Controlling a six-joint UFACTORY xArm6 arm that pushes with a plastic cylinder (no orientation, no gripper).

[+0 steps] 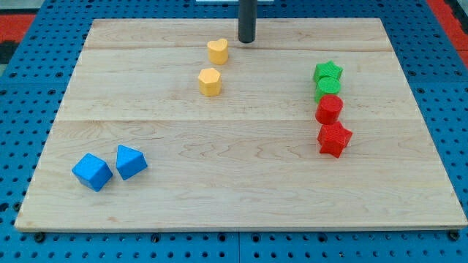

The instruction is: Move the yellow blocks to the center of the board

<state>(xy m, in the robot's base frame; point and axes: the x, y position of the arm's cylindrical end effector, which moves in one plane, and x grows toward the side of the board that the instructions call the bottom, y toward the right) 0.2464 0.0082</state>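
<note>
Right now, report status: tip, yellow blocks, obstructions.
My tip near the view's top, just right of the upper yellow block, apart from it. Lower yellow block below it. Both short of the wooden board's center. Nothing in between.

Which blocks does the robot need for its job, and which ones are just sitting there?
For the job:
- upper yellow block, just left of and below my tip
- lower yellow block
- wooden board

Just lying about:
- two blue blocks, bottom left
- green star and green block, right
- red block and red star, right
</note>
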